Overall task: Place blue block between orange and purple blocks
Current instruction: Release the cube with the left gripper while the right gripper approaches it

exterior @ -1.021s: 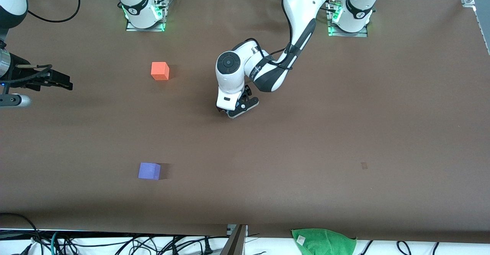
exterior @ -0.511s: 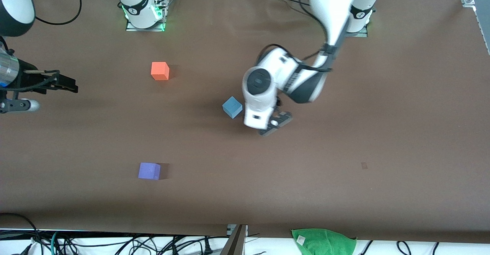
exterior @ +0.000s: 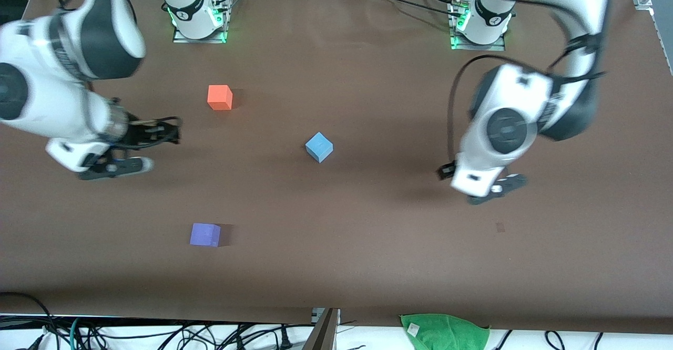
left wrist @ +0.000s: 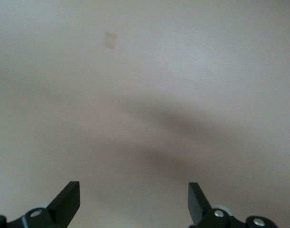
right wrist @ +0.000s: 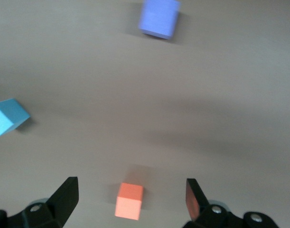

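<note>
Blue block (exterior: 319, 146) alone mid-worktop (exterior: 368, 245). Left tool (left wrist: 134, 202) wide, empty, over bare worktop. Right tool (right wrist: 131, 199) wide, empty, above orange block (exterior: 220, 97).

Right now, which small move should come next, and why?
Probably the open right gripper moves toward the blue block, which sits free, off the line between the orange block and purple block. The open left gripper hangs over bare table.
</note>
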Controlling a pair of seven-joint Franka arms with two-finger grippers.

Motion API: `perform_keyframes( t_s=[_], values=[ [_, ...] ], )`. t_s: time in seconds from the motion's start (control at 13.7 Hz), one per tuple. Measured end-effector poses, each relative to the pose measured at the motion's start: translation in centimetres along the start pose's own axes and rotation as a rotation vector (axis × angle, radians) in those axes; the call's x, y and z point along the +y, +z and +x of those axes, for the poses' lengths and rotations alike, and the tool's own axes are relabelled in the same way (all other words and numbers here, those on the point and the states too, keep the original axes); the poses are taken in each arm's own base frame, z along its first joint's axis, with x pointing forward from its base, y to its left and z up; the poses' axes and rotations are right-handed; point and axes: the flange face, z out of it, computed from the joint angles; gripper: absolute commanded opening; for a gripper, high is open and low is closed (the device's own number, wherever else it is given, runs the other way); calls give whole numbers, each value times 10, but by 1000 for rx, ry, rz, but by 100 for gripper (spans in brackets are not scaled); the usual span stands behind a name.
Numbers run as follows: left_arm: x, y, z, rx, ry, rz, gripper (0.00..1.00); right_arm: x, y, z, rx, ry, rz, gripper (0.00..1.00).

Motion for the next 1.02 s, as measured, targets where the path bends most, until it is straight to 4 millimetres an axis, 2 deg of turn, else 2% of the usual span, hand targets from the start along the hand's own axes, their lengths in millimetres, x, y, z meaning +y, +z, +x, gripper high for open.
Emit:
perform_keyframes(
  t_s=[0.15, 0.22, 0.36, 0.58, 0.8, 1.02],
  values=[
    [-62, -22, 3, 5, 69, -21, 100, -51, 14, 7, 16, -71, -11, 100],
    [-86, -29, 1, 9, 97, -29, 100, -76, 23, 10, 26, -107, -15, 100],
    [-127, -37, -3, 9, 153, -59, 100, -125, 47, 14, 32, -177, -24, 100],
    [-177, -42, 2, 8, 215, -101, 100, -193, 89, 16, 45, -275, -34, 100],
    [-207, -43, 5, 8, 243, -124, 100, -242, 129, 14, 51, -335, -42, 100],
    [-217, -44, 6, 11, 246, -127, 100, -277, 169, 10, 37, -377, -54, 100]
  ],
)
